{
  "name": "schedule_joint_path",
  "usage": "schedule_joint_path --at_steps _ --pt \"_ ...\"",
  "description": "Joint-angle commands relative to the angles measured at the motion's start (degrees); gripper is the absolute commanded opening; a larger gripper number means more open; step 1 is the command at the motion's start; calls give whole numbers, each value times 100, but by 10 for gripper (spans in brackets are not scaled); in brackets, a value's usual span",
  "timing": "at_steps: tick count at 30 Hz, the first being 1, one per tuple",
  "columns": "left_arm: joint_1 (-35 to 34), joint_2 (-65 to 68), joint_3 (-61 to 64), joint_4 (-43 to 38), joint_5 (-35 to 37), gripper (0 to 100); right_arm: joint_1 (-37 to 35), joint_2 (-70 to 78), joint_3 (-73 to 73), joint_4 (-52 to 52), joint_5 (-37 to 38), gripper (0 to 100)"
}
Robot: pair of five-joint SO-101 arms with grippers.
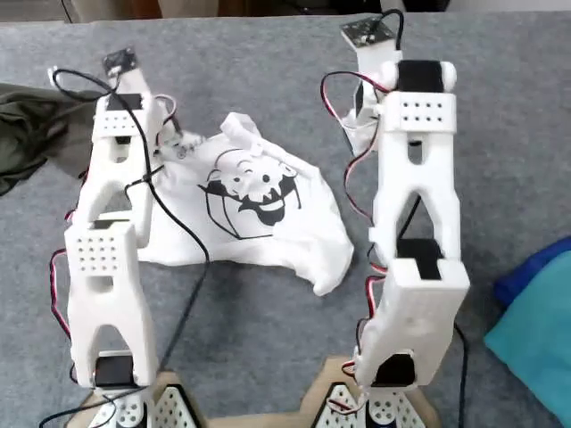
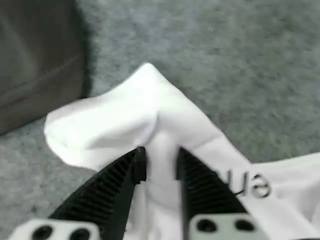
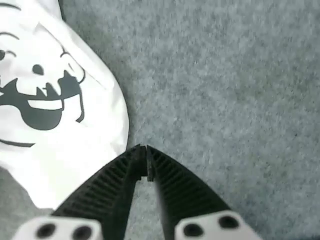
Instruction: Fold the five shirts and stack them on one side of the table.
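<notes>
The white shirt point(image 1: 268, 223) lay rumpled in the middle of the high view, print side up, on the grey tabletop point(image 1: 268, 53) between my two arms, and I judged it not yet folded. The left end effector point(image 2: 160, 167) sat at the shirt's upper-left corner in that view. It was grasping a ridge of white cloth by what looked like a sleeve or shoulder, its jaws nearly together with the fabric pinched between them. I read that grip as a hold for lifting the corner, either to draw the shirt flat or to carry it across for a first fold. The right end effector point(image 3: 145, 167) was clenched on nothing, its tips together over bare tabletop just beside the shirt's edge near the printed face. It seemed placed either out of the cloth's way or ready to take that side, and it would have to open first. A dark olive garment point(image 1: 27, 134) lay bunched at the far left edge of the high view, and a blue garment point(image 1: 535, 263) and a teal garment point(image 1: 535, 343) lay at the lower right. None of those looked folded, so I judged the task to be at an early stage.
</notes>
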Motion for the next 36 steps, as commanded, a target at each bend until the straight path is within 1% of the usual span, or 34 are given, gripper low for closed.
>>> schedule_joint_path --at_steps 1,3,6,9,11,13,15,17,20,22,25,28,31,34,36 --pt "-273 224 -862 536 -26 19 -66 163 -549 26 -35 9" --pt "-360 338 -1213 1064 -185 20 -66 286 -664 26 -26 9" --pt "-527 347 -1714 2031 -738 19 -84 400 -848 26 -26 9" --pt "-782 347 -2251 2971 -1213 19 -242 462 -980 44 97 9" --pt "-1011 347 -2567 3402 -1459 19 -444 488 -1042 105 211 10" --pt "-1275 338 -2611 3429 -1644 19 -681 523 -1112 105 211 43" --pt "-1512 207 -2558 3437 -1837 19 -963 585 -1288 97 220 112" --pt "-1662 -22 -2180 3437 -2119 19 -1314 752 -1560 97 220 164" --pt "-1688 -532 -1301 3437 -2365 19 -1877 1244 -1982 62 220 171" --pt "-1600 -936 -677 3429 -2400 19 -2149 1657 -2352 62 220 173" --pt "-1231 -1543 229 3420 -2382 19 -2343 2325 -2976 62 176 174" --pt "-774 -2141 1011 3393 -2365 19 -2396 2985 -3521 -18 -70 186" --pt "-466 -2703 1829 3033 -2127 19 -2396 3609 -3785 -141 -141 225" --pt "-281 -3310 2787 2673 -2084 19 -2396 4031 -3916 -79 -176 189" --pt "-202 -3741 3534 2462 -2092 19 -2343 4198 -3952 62 -149 135"
